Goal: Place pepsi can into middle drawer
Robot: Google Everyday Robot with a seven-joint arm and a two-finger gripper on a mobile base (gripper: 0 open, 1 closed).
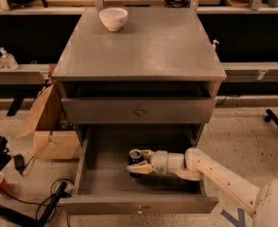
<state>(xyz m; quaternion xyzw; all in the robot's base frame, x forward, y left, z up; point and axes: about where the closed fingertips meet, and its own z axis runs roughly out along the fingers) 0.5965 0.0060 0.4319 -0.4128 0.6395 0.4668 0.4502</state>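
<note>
The pepsi can (134,157) is a small dark-blue can with a silver top. It stands upright on the floor of the open middle drawer (101,178), near the centre. My gripper (138,163) reaches into the drawer from the right on a white arm. Its pale fingers (135,170) sit on either side of the can and hide the can's lower part. The drawer is pulled far out, with its knobbed front (141,205) nearest the camera.
The grey cabinet's shallower drawer front (139,111) is closed above the open drawer. A white bowl (113,18) sits on the cabinet top at the back left. A cardboard box (47,126) stands left of the cabinet, with cables and black gear on the floor.
</note>
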